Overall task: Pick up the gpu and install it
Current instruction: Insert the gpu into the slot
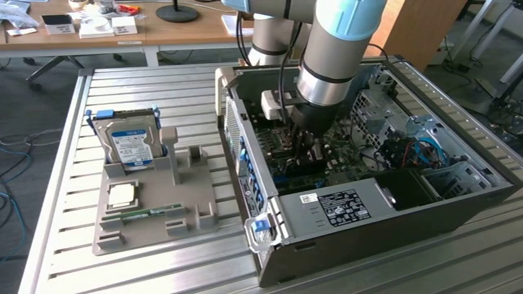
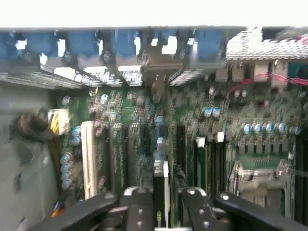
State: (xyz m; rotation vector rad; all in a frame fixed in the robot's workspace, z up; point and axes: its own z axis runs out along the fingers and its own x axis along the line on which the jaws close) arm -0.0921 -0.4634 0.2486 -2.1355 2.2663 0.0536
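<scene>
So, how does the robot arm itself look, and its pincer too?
The arm is a thick grey metallic tube with light blue joint covers and a black ring near the wrist. A black cable runs down beside it, and a white block sits at the wrist. The pincer has two black fingers with small pale screws.

Arm (image 1: 327, 67) down inside the open case (image 1: 368, 202)

From here I see my claw (image 1: 304, 147) low over the board (image 1: 286, 160), something dark in it that I can't make out. On the table (image 1: 147, 86), exterior view's left, a tray (image 1: 139, 229) holds the drive (image 1: 129, 146) upright.
</scene>
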